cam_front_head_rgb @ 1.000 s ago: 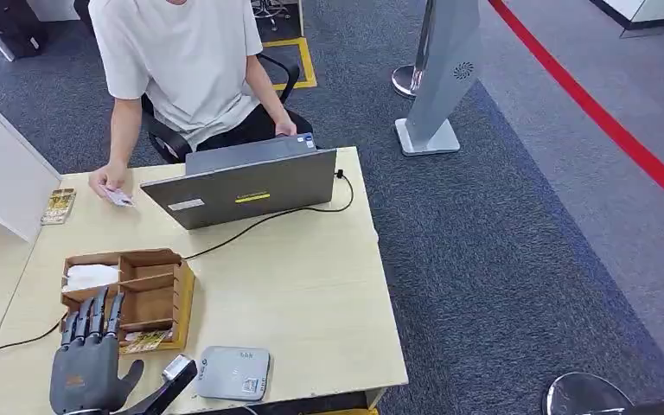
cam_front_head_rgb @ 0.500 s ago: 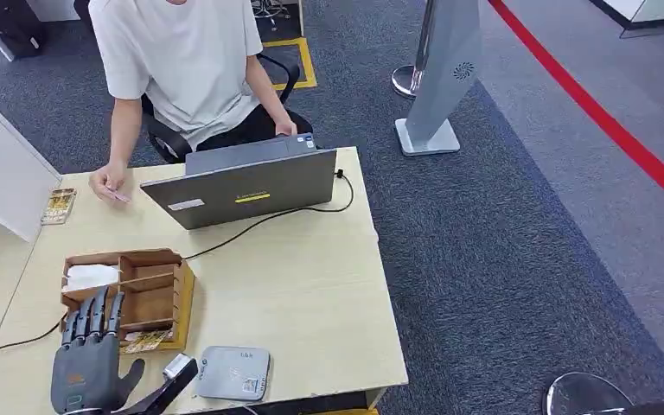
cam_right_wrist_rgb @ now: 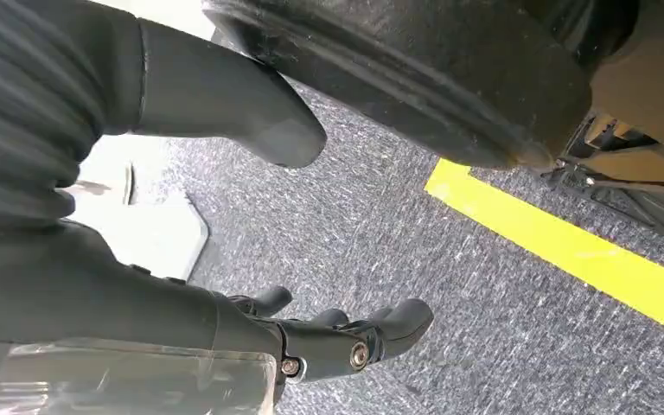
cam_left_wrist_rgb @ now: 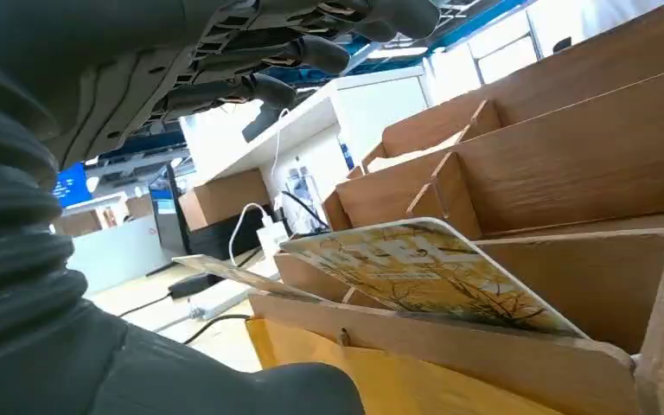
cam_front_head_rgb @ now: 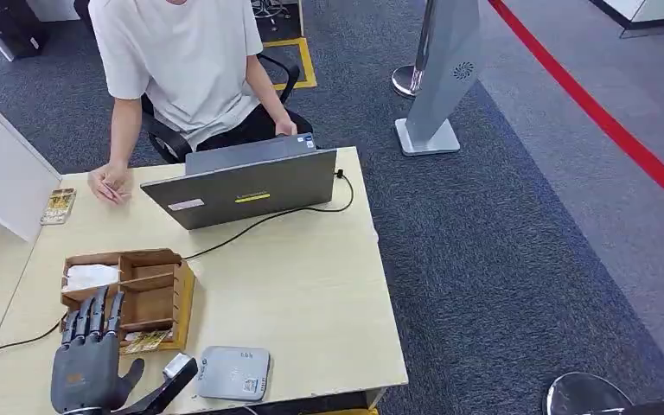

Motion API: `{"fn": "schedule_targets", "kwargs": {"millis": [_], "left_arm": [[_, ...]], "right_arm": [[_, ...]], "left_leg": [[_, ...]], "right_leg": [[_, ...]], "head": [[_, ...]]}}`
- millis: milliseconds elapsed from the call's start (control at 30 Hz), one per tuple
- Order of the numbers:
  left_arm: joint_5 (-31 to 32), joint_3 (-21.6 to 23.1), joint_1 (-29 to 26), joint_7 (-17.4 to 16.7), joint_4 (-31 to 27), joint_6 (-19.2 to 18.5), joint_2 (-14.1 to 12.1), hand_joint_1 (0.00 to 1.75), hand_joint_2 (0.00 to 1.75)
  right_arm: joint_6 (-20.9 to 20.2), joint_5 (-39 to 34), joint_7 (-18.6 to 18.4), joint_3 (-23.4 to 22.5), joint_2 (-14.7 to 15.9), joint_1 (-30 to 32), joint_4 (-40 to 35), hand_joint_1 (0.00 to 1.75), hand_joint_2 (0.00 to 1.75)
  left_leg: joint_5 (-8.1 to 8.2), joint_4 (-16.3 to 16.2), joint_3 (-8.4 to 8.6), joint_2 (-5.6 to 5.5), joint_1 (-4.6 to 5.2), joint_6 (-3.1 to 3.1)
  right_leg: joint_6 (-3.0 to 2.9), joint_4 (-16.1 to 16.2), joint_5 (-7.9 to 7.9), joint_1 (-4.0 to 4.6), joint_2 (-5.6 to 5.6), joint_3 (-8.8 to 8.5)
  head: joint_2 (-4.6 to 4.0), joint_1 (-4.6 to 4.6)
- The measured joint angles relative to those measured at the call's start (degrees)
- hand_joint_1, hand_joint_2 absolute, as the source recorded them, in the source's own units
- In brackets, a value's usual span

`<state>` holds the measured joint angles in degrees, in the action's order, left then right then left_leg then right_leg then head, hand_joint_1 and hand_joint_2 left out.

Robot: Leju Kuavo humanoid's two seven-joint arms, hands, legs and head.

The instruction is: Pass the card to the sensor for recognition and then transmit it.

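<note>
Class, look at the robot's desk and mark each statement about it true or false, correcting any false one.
1. The left hand holds a card. False: it is open, holding nothing, beside the wooden organizer.
2. A card leans in the organizer's front slot. True.
3. The laptop lies closed flat. False: it stands open, facing the person.
4. The grey sensor sits near the table's near edge. True.
5. The right hand rests on the table. False: it hangs above the carpet.

On the table (cam_front_head_rgb: 311, 294), a wooden organizer (cam_front_head_rgb: 130, 294) sits near-left with a card (cam_front_head_rgb: 145, 341) in its nearest slot. The sensor (cam_front_head_rgb: 232, 373) lies right of it; the laptop (cam_front_head_rgb: 246, 186) stands far.
</note>
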<state>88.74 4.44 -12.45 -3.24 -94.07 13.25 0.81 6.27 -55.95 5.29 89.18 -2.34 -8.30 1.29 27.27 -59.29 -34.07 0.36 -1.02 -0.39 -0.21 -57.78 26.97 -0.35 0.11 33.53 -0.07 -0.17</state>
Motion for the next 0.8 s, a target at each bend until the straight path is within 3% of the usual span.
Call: {"fn": "schedule_targets", "kwargs": {"millis": [600, 800], "left_arm": [[0.0, 0.0, 0.0, 0.06, 0.0, -0.07, 0.02, 0.0, 1.75], [0.0, 0.0, 0.0, 1.6, 0.0, -0.07, 0.55, 0.0, 1.75]], "right_arm": [[0.0, 0.0, 0.0, 0.0, 0.0, 0.0, 0.0, 0.0, 1.75], [0.0, 0.0, 0.07, 0.0, 0.0, 0.0, 0.0, 0.0, 1.75]], "left_leg": [[0.0, 0.0, 0.0, 0.0, 0.0, 0.0], [0.0, 0.0, 0.0, 0.0, 0.0, 0.0]], "right_leg": [[0.0, 0.0, 0.0, 0.0, 0.0, 0.0], [0.0, 0.0, 0.0, 0.0, 0.0, 0.0]], "head": [[0.0, -0.02], [0.0, -0.02]]}}
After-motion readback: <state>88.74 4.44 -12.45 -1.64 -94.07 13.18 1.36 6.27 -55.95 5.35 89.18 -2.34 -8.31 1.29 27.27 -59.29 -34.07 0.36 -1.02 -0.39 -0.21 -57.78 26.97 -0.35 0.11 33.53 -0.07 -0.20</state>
